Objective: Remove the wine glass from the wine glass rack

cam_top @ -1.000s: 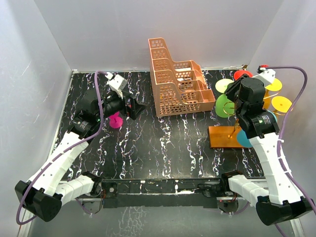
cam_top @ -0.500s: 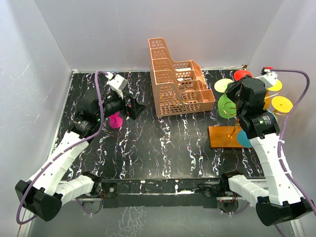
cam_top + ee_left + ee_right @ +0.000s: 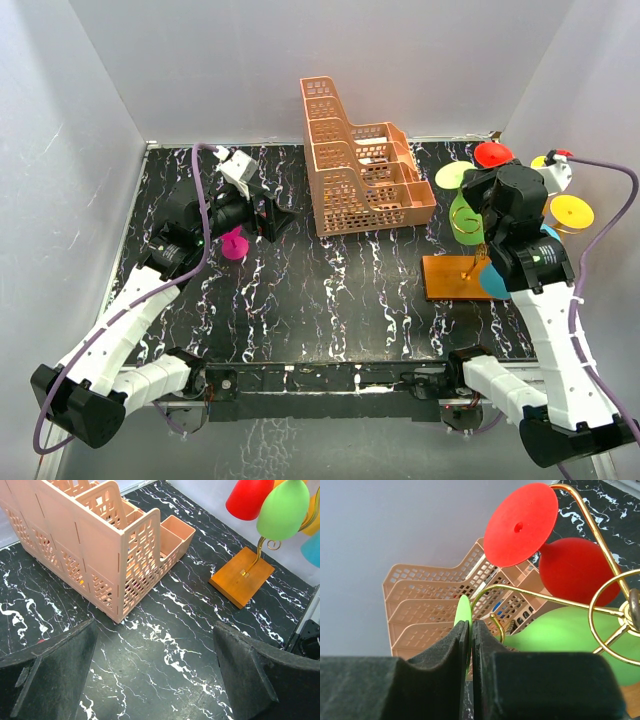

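Looks like the grab is basically done and the lift-off comes next. I'd guess that means easing the glass out along the open side of its hook rather than yanking it, since the gold wire seems to curl round the stem and the neighbours hang close. At the bottom of the right wrist view, the right tool (image 3: 468, 630) has its pads squeezed together on the thin edge of the green wine glass (image 3: 555, 635) foot, so it's clamped on that disc. The glass hangs bowl-down on the wine glass rack (image 3: 455, 277), at the right of the top view, with a red glass (image 3: 520, 522) just above it in the wrist frame. The left tool (image 3: 155, 672) is spread wide over the surface (image 3: 165, 645), gripping nothing. The basket (image 3: 360, 165) sits farther back.
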Controlling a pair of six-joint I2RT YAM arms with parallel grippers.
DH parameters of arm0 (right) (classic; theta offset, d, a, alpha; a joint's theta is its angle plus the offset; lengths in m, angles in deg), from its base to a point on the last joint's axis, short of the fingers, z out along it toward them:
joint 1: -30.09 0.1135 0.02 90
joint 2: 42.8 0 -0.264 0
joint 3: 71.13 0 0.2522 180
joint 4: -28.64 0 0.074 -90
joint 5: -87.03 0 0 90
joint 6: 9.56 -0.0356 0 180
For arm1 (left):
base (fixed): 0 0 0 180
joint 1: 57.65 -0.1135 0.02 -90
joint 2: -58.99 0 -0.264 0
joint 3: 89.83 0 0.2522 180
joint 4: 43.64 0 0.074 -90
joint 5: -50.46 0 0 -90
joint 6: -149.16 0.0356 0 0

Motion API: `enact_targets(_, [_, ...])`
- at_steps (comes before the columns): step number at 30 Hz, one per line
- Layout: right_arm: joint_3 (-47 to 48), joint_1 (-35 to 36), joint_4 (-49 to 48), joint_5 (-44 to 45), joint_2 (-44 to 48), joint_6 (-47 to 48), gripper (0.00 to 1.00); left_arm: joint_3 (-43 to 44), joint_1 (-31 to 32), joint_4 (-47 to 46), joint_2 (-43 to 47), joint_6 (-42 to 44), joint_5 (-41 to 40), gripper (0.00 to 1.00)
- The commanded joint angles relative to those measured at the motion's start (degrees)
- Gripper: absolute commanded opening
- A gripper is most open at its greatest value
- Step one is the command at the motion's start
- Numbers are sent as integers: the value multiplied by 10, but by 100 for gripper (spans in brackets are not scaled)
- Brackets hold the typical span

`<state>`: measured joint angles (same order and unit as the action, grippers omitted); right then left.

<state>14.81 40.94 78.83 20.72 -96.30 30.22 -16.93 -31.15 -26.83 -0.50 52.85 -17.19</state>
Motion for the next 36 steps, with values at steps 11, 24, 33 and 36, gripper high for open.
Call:
enact_targets(11, [-10, -2, -21, 13, 44, -107, 8, -3, 4, -17, 4, -2, 12, 97])
enact_targets(24, [-7, -2, -45, 23, 13, -148, 8, -3, 6, -16, 6, -2, 10, 97])
enact_targets(33, [-2, -2, -44, 86, 6, -157, 8, -2, 9, -14, 8, 0, 9, 97])
enact_targets(36, [-1, -2, -45, 106, 7, -159, 8, -2, 9, -14, 7, 0, 9, 97])
